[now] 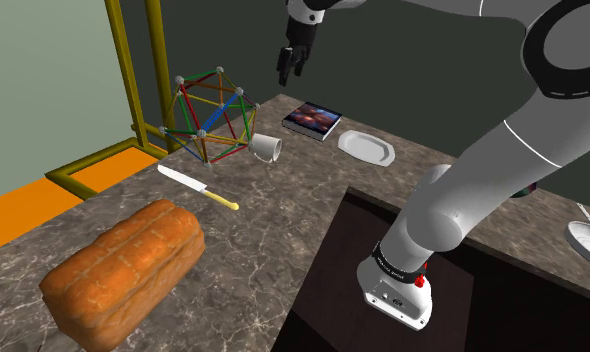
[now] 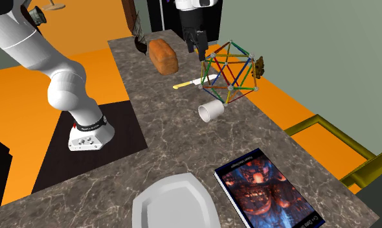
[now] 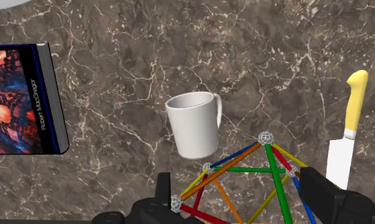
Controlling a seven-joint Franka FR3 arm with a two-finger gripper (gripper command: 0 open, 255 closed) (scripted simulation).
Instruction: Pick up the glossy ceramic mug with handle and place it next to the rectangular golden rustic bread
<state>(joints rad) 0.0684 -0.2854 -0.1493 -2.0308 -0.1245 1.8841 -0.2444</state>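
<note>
White mug (image 3: 192, 124) on its side on counter (image 3: 275, 63), well below hand (image 1: 293, 72); hand wide open, empty.

One white glossy mug with handle (image 1: 266, 148) counted, one golden-brown rectangular bread loaf (image 1: 123, 268), one yellow-handled knife (image 1: 197, 187), one dark-covered book (image 1: 313, 119), one multicoloured rod-and-ball frame (image 1: 211, 115), two white plates (image 1: 366, 147), one brown marbled bench (image 1: 273, 230)
</note>
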